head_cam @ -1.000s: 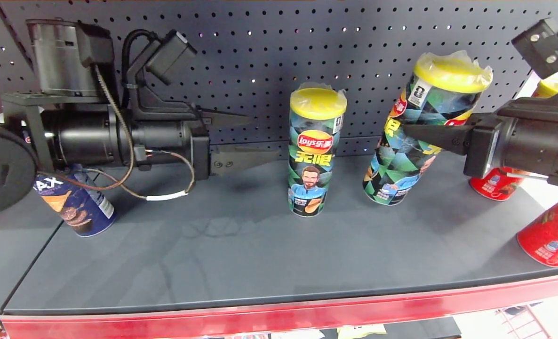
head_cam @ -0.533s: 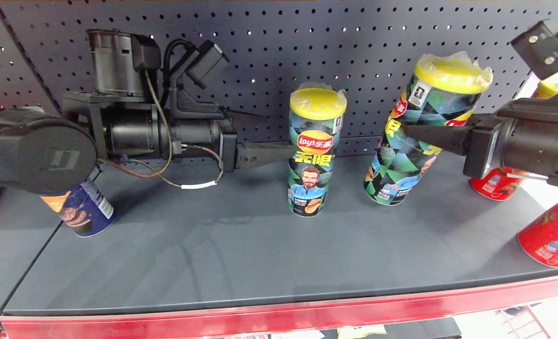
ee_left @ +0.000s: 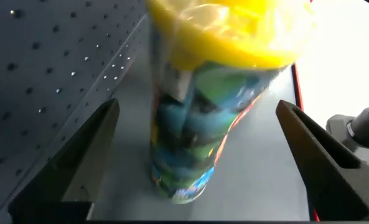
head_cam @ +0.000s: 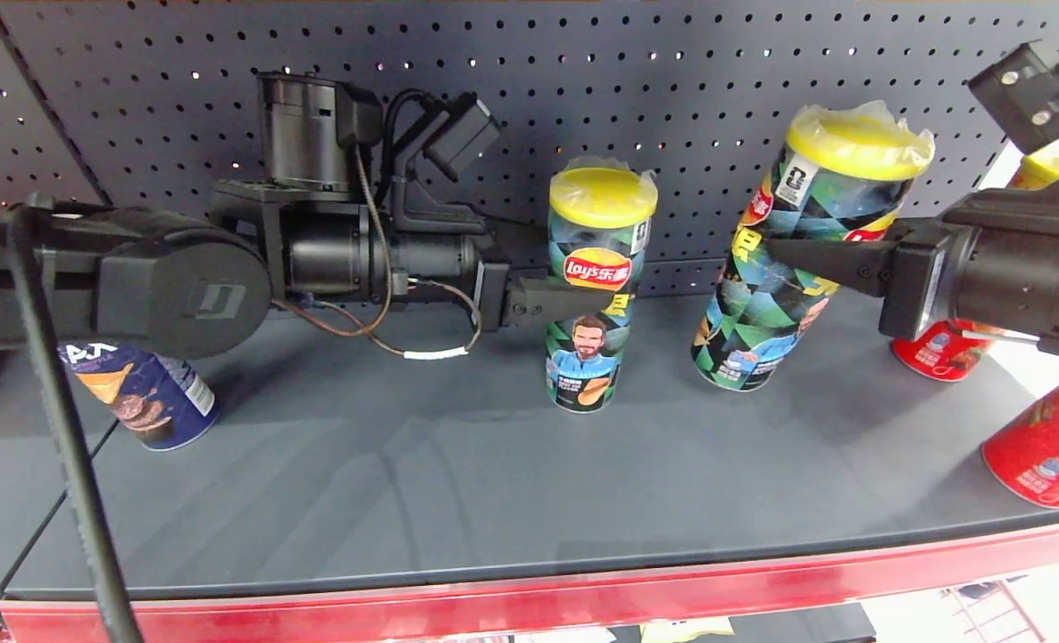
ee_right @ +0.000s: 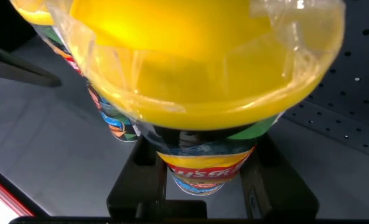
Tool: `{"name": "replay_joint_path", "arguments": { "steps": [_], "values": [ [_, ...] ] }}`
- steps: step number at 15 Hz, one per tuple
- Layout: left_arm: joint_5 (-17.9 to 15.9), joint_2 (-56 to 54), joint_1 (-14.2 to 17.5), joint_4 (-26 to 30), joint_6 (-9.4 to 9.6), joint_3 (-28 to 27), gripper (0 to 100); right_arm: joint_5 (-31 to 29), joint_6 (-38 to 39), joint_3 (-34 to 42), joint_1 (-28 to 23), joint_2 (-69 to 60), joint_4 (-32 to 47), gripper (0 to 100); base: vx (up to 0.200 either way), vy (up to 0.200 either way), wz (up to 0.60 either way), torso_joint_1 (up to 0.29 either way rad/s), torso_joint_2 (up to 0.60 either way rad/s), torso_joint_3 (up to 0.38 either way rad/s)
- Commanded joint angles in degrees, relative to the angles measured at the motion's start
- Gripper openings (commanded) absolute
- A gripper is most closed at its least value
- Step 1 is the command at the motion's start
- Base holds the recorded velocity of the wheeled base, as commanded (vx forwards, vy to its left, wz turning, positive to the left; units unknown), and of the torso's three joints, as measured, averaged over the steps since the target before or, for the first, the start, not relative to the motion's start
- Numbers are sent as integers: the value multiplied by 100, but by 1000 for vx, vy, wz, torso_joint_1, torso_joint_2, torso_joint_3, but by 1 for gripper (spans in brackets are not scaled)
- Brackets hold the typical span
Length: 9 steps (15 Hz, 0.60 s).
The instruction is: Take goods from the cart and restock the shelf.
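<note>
One chip can stands upright on the smooth grey shelf. The left hand is spread wide around it, probably to nudge it into line. The right hand clamps a tilted can, seemingly setting it down. Both are slick printed cylinders with film-wrapped yellow lids; perforated pegboard stands behind.

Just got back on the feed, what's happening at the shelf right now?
The right claw is shut on a yellow-lidded chip can, which is tilted with its base at or just above the shelf board. The left claw is open, its fingers on either side of the upright chip can in the middle, not closed on it. Red cans sit at the right edge, and a blue can at the left.
</note>
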Motion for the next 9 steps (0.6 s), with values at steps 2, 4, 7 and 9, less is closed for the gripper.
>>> {"name": "replay_joint_path", "arguments": {
  "steps": [2,4,7,9],
  "values": [
    [-37,279,-110,-1,-3,-285,100,6,5,1,3,-4,-3,0,0,0,0,0,0,0],
    [-37,366,-119,-1,-3,-372,100,6,-3,1,3,-4,-3,0,0,0,0,0,0,0],
    [15,481,-154,-45,-3,-443,100,6,5,1,3,-4,-3,0,0,0,0,0,0,0],
    [33,472,-251,-62,-3,-434,0,6,5,-8,3,-4,-3,0,0,0,0,0,0,0]
  ]
}}
